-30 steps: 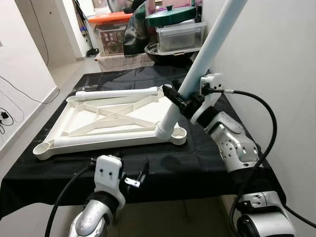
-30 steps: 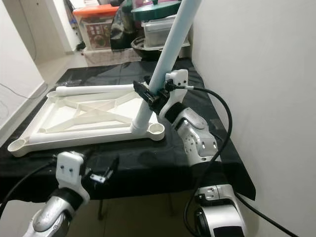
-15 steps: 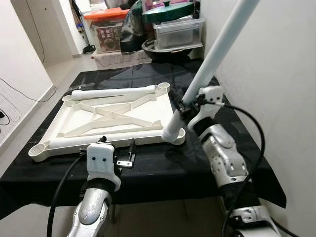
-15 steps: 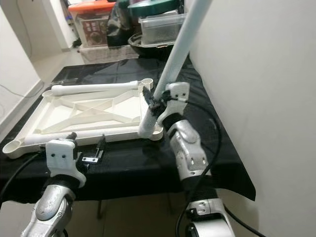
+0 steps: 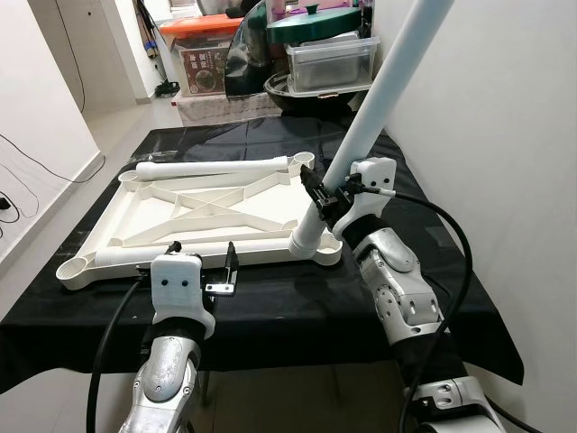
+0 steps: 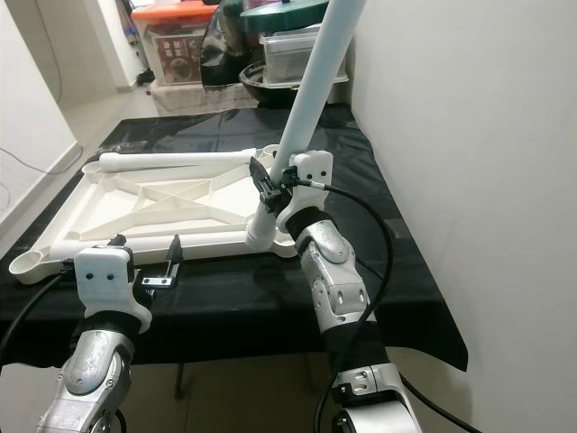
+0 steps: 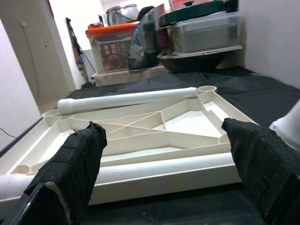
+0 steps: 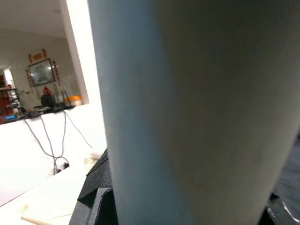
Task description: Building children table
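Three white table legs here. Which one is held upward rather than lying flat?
The leg held by the right gripper, rising tilted beside the tabletop's near right corner socket. The other two lie flat along its far and near edges.

A black cloth (image 5: 297, 311) covers the desk. Beyond its far edge stand a clear plastic bin (image 5: 331, 65) under a green lid (image 5: 311, 24), an orange-lidded storage box (image 5: 202, 63) and a dark bowl (image 5: 311, 92).
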{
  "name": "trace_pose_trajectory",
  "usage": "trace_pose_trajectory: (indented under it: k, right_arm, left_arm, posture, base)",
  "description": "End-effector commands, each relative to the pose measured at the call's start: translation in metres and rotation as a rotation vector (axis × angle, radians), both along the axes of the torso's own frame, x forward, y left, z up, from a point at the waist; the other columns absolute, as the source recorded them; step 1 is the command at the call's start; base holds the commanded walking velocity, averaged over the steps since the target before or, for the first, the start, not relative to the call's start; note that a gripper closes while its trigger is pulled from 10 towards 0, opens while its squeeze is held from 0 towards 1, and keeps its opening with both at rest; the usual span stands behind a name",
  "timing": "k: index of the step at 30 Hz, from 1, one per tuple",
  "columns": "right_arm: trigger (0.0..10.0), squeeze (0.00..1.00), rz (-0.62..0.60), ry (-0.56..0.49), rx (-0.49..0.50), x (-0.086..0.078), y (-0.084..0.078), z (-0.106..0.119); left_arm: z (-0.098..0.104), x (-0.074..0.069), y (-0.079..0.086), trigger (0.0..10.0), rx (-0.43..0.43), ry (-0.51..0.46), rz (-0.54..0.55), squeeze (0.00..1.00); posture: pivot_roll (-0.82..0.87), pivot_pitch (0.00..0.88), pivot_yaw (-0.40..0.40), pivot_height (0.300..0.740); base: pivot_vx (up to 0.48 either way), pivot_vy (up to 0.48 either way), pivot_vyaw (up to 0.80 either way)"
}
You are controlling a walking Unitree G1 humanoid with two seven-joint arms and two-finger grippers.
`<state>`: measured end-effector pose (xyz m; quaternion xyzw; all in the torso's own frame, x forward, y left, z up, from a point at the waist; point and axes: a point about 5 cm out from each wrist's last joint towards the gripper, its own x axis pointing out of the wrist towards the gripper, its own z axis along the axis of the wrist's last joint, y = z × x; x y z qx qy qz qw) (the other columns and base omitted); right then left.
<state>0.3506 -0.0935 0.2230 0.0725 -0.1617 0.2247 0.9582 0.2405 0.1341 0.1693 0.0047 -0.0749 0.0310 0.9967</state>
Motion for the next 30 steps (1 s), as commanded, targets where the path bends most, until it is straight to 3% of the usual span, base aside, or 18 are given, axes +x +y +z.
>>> trace_pose_trajectory:
  k: [1,22,30]
  right_arm:
    - [10.0,0.00,-0.002,-0.015,0.000,0.0005,0.0034,0.0020]
    - [10.0,0.00,0.002,0.000,0.003,0.0001,0.0068,-0.0018]
    - [10.0,0.00,-0.003,-0.009,0.013,0.0032,0.0050,0.0027]
  left_arm:
    - [-0.0004,0.0016,0.0026,10.0,0.011,-0.002,0.022,0.00]
    - [-0.0063,0.0012,0.0031,10.0,0.006,0.023,0.029,0.00]
    - [-0.0085,0.0030,0.0097,10.0,-0.003,0.036,0.077,0.00]
  posture:
    - [0.01,0.000,0.046,0.740]
    - [0.02,0.000,0.047,0.740]
    - [0.02,0.000,0.046,0.740]
  base:
    - [0.277,0.000,0.00]
    - [0.346,0.000,0.00]
    - [0.000,0.000,0.00]
